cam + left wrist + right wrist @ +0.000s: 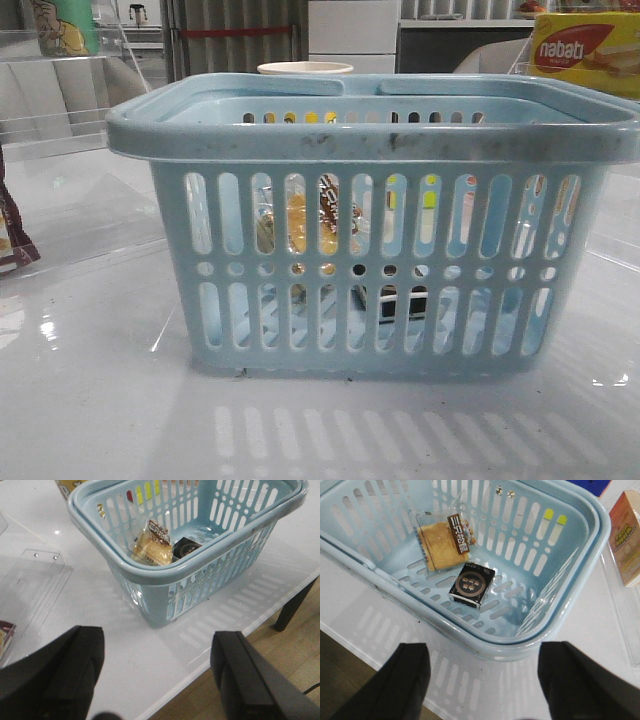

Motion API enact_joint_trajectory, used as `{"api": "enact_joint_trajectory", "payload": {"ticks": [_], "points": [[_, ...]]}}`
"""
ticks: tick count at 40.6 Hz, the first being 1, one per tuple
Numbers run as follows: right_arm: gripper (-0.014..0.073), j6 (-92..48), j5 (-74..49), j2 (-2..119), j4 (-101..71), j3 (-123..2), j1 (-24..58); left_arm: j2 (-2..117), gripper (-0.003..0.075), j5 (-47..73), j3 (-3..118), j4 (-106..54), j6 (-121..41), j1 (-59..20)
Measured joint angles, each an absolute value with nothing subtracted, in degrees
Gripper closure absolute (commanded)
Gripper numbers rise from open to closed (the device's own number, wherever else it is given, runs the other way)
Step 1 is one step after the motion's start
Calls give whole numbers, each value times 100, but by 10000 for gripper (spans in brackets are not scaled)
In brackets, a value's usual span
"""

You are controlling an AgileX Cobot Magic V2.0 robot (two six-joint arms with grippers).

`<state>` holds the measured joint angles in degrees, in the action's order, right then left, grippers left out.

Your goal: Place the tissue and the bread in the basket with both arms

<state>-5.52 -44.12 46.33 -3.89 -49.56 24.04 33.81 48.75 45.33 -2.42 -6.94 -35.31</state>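
The light-blue basket (380, 130) stands on the white table; it also shows in the left wrist view (150, 575) and the right wrist view (520, 647). The bread (440, 542) in its clear packet lies on the basket floor, also seen through the slots (298, 225) and from the left wrist (152, 547). The black tissue pack (471, 584) lies beside it inside the basket, also in the left wrist view (184, 547). My left gripper (157, 675) is open and empty above the table near the basket. My right gripper (482, 680) is open and empty, outside the basket rim.
A yellow-red nabati box (585, 50) stands at the back right. A dark maroon wrapper (15, 245) is at the left edge. Clear plastic stands (35, 580) lie on the table. A boxed snack (627, 540) lies by the basket. The table edge (240, 630) is close to the basket.
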Motion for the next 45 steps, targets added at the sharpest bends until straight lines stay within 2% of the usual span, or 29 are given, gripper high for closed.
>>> {"api": "enact_joint_trajectory", "payload": {"ticks": [15,19,26,31,33,45], "points": [[37,-552,-4864,3458,-316,-4384,2404,3174,215,4892,4223,0,-346,-3531],[124,-552,-4896,3232,-316,-4161,2404,3174,285,4892,4214,0,-335,-3531],[411,-552,-4894,3116,-339,-4076,2404,3174,484,4892,4214,0,-325,-3531],[537,-552,-4894,3106,-339,-4063,2404,3174,589,4892,4214,0,-325,-3531],[537,-552,-4894,3106,-350,-4063,2404,3174,629,4892,4214,0,-325,-3531],[536,-552,-4894,3106,-350,-4063,2404,3174,628,4892,4214,0,-325,-3531]]}}
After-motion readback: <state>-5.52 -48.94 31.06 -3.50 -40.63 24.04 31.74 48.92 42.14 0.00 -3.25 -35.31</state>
